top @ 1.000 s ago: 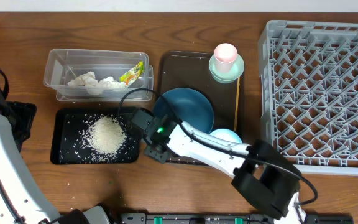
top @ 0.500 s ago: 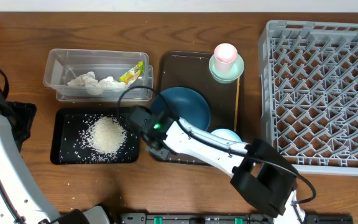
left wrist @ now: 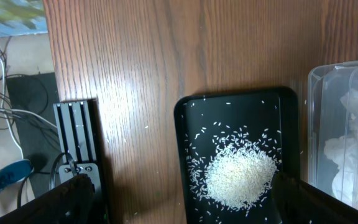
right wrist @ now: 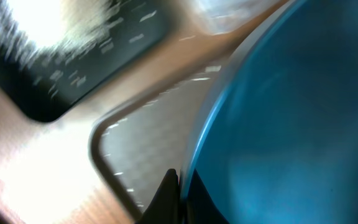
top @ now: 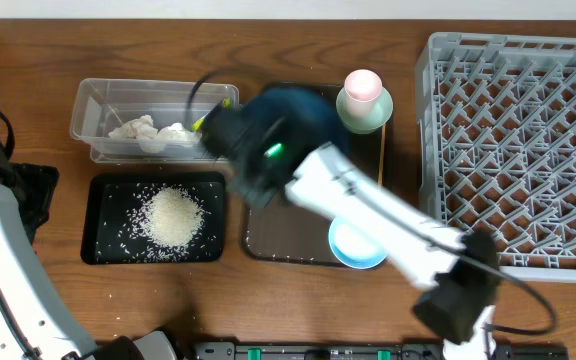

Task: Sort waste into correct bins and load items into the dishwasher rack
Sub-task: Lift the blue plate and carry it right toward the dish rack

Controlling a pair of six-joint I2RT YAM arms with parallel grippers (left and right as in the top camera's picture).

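My right gripper [right wrist: 180, 186] is shut on the rim of the large dark blue bowl [right wrist: 291, 112]. The bowl [top: 293, 108] hangs blurred above the back of the brown serving tray [top: 268, 240]. A small light blue bowl [top: 356, 245] sits at that tray's front right. The mint green bowl [top: 365, 112] holds the pink cup [top: 362, 86], and the chopstick [top: 381, 160] lies beside them. Rice [top: 173, 215] is piled in the black tray [top: 103, 250]. Tissue wads [top: 143, 130] lie in the clear tub [top: 98, 95]. My left gripper [left wrist: 185, 211] stands open above the bare table to the left of the black tray.
The grey dishwasher rack [top: 518, 150] fills the right side of the table. In the left wrist view the table's edge runs down the left, with cables and a black bracket [left wrist: 76, 143] beyond it. The clear tub [left wrist: 347, 93] borders the black tray [left wrist: 185, 112].
My right gripper shut on the dark blue bowl's rim and lifted it up and toward the back. The light blue bowl now shows in full. The left arm has not moved.
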